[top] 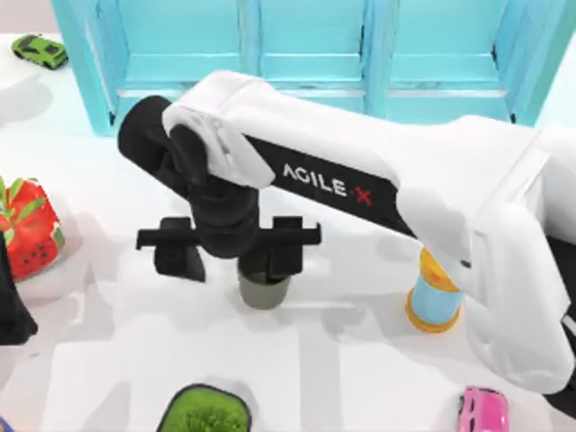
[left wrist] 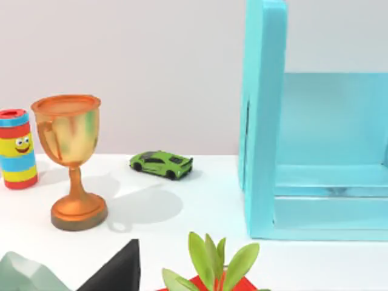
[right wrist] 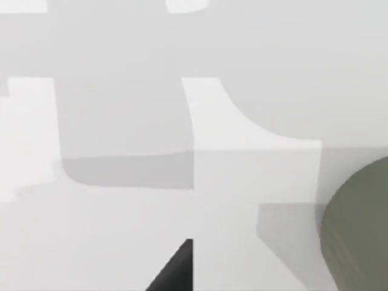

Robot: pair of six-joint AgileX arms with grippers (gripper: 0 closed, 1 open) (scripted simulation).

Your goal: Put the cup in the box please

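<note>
The cup (top: 264, 291) is a small grey-olive round cup standing on the white table near the middle. My right arm reaches in from the right, and its gripper (top: 231, 263) hangs open and wide just above the table. One black finger (top: 286, 256) overlaps the cup's far rim. The other finger (top: 177, 261) stands well to the cup's left, so the cup is off-centre between them. In the right wrist view the cup (right wrist: 357, 227) shows at the edge. The box is at the back. My left gripper (top: 11, 306) is parked at the table's left edge.
The turquoise box lines the back. A yellow-capped blue container (top: 434, 301) stands right of the cup, a plant pot (top: 207, 414) in front, and a pink toy car (top: 483, 409) at front right. A green toy car (top: 40, 49), a red strawberry-like thing (top: 27, 229) and a bronze goblet (left wrist: 70, 157) are at the left.
</note>
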